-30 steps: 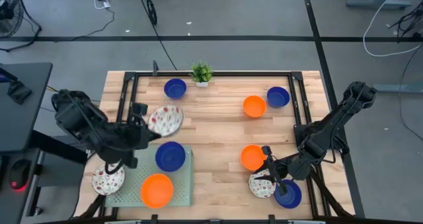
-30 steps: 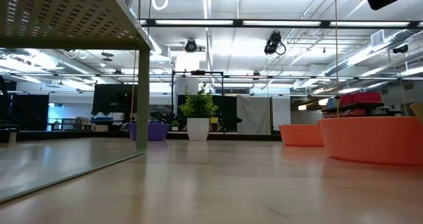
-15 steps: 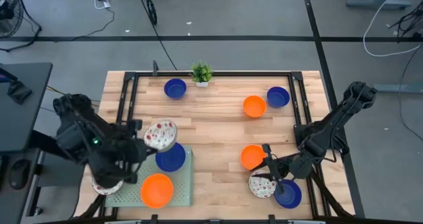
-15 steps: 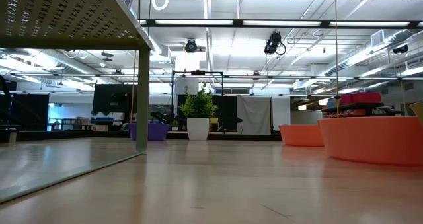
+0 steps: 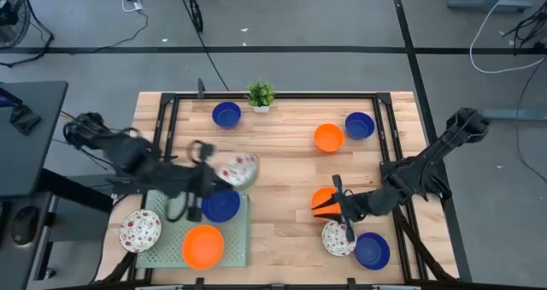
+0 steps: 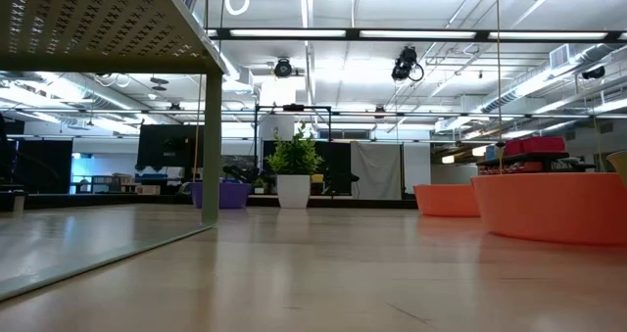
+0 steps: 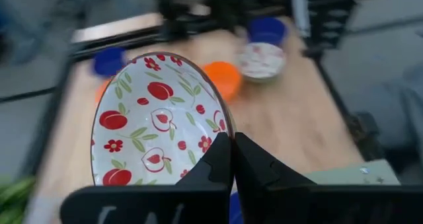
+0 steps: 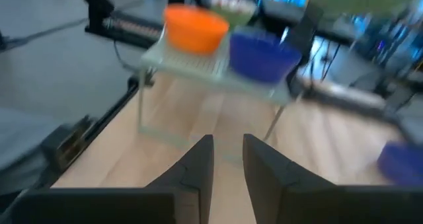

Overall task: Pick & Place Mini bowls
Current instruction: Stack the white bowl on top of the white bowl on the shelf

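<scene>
The wooden surface (image 5: 273, 166) carries a pale green tray (image 5: 238, 239) with a blue bowl (image 5: 220, 204) and an orange bowl (image 5: 202, 245) on it, both just below the left claw (image 5: 220, 172). That claw is pressed together on the rim of a white red-patterned bowl (image 7: 158, 121), lifted and tilted above the tray's edge. The right claw (image 5: 344, 211), fingers slightly apart and pinching nothing, hovers beside another orange bowl (image 5: 321, 201), above a second patterned bowl (image 5: 336, 238).

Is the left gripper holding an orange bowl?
No, the left gripper is shut on a white bowl with red pattern.
</scene>
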Available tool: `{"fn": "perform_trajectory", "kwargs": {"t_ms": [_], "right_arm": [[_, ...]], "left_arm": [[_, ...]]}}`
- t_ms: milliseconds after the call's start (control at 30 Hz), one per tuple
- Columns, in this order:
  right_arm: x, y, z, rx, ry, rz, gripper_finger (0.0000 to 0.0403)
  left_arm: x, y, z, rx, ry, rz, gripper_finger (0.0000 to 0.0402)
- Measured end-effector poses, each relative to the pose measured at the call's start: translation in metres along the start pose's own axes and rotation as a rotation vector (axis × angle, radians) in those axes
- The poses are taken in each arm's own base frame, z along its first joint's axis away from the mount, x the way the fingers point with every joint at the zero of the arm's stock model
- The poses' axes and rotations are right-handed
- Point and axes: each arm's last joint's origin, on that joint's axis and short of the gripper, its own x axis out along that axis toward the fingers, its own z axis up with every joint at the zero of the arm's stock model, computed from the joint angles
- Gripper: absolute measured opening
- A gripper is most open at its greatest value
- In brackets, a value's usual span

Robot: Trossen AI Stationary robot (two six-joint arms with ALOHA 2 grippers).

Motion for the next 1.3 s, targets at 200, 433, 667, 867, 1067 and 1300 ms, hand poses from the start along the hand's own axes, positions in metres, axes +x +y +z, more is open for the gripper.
{"fn": "perform_trajectory", "kwargs": {"t_ms": [200, 433, 667, 867, 1067, 1300], "right_arm": [[0.004, -0.027, 0.022, -0.048, -0.043, -0.07, 0.0115], [0.021, -0.057, 0.042, -0.154, 0.022, 0.072, 0.0202], [0.045, -0.06, 0.036, -0.246, 0.094, 0.213, 0.0222], [0.061, -0.056, 0.026, -0.29, 0.124, 0.228, 0.0189], [0.061, -0.056, 0.026, -0.296, 0.119, 0.238, 0.0101], [0.062, -0.049, 0.02, -0.357, 0.159, 0.281, 0.0011]], "left_arm": [[0.064, 0.002, -0.018, 0.122, 0.089, -0.073, 0.0006], [0.104, -0.016, -0.019, 0.333, 0.068, -0.195, 0.0006], [0.118, -0.023, -0.019, 0.41, 0.051, -0.208, 0.0006], [0.119, -0.023, -0.017, 0.442, 0.022, -0.206, 0.0006], [0.119, -0.021, -0.016, 0.472, 0.015, -0.204, 0.0009], [0.121, -0.013, -0.011, 0.458, -0.016, -0.153, 0.0011]]}}
